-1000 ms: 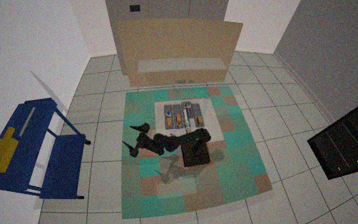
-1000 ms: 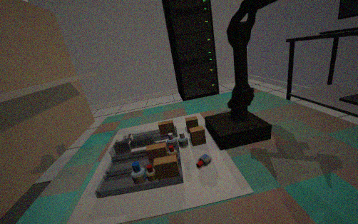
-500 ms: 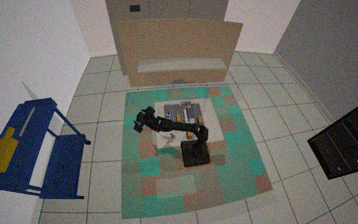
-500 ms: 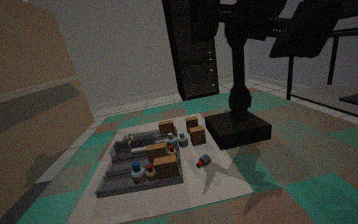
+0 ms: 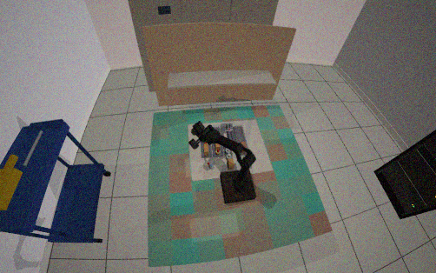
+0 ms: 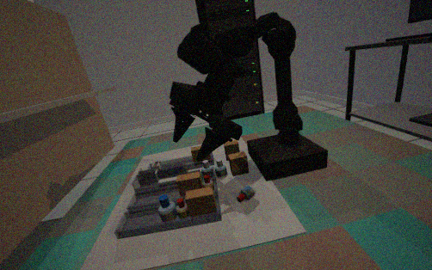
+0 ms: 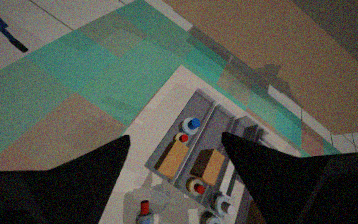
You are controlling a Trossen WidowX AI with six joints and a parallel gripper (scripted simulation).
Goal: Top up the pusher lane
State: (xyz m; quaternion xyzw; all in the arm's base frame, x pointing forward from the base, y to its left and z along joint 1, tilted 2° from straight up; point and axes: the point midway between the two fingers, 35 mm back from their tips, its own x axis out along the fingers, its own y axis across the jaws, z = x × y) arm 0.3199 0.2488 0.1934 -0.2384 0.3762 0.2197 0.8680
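Observation:
A grey lane tray (image 6: pixel 148 230) (image 7: pixel 216 125) lies on the white board. A pale jar with a whitish cap (image 6: pixel 205 167) (image 7: pixel 223 204) stands at the front of the sprung lane, whose pusher (image 6: pixel 149 175) is farther back. A similar pale jar (image 6: pixel 220 168) (image 7: pixel 210 218) stands upright just outside the tray front. A red-capped, blue-grey jar (image 5: pixel 209 165) (image 6: pixel 246 193) (image 7: pixel 144 214) lies on its side on the board. My gripper (image 5: pixel 195 136) (image 6: pixel 188 149) (image 7: pixel 177 137) is open and empty, tilted, above the tray. Fine label details are too noisy to read.
Other lanes hold a blue-capped jar (image 6: pixel 164 207) (image 7: pixel 190 125), a small red-capped jar (image 6: pixel 181 208) (image 7: pixel 181 138), a red-capped jar (image 7: pixel 196 186) and orange-brown boxes (image 6: pixel 200 202) (image 7: pixel 209 166). Two loose boxes, one nearer (image 6: pixel 238 163) and one farther (image 6: pixel 231 147), stand by the arm's base.

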